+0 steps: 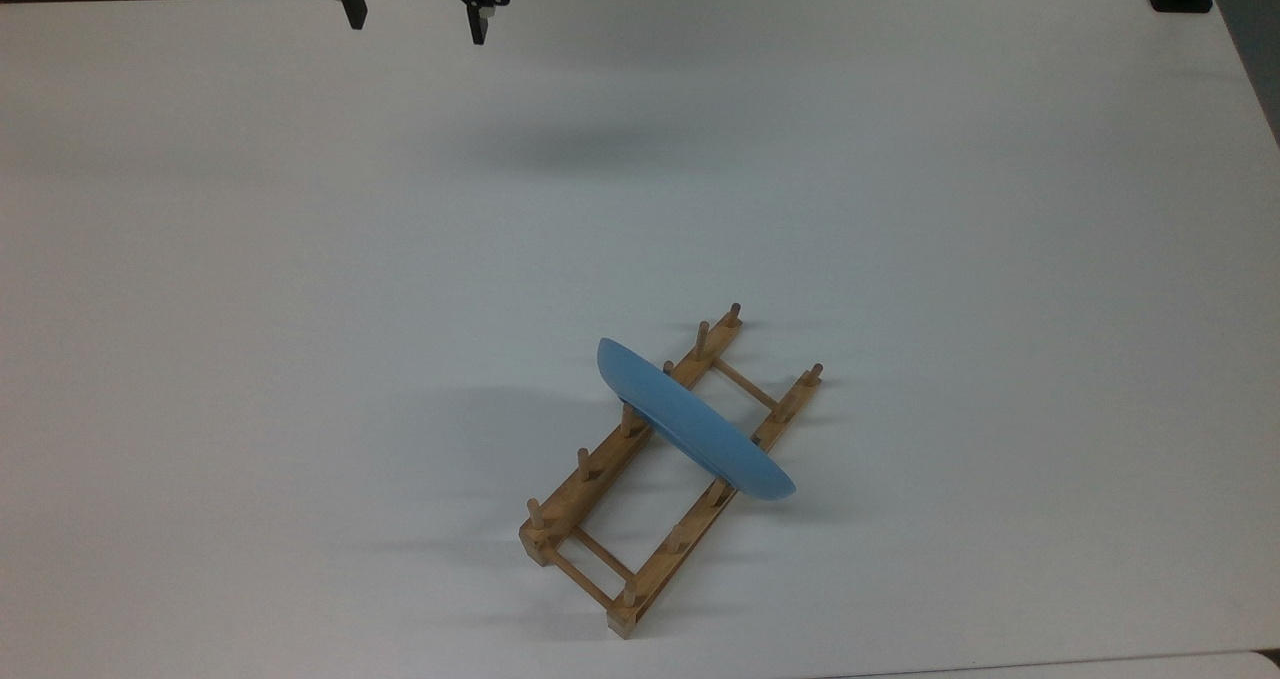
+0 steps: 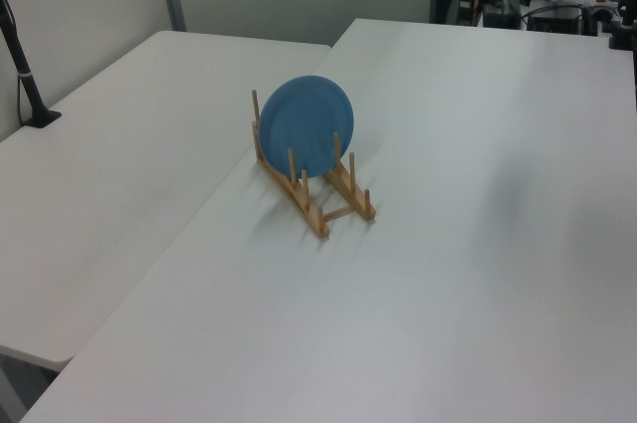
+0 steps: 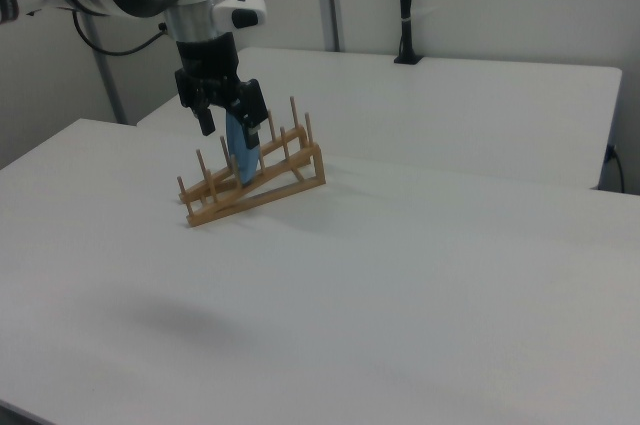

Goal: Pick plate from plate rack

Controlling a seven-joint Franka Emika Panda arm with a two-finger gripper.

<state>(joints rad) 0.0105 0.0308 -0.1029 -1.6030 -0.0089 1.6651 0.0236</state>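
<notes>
You are working over a white table (image 1: pixel 300 309), a second table beside it in the left view. Your rack (image 1: pixel 640 479) sits toward the near edge in the top view, angled across the surface. The plate (image 1: pixel 695 421) stands on edge between its pegs, about mid-rack, leaning a little. Your gripper (image 1: pixel 415 21) hangs at the far edge in the top view, well apart from the rack, fingers spread and holding nothing.
</notes>
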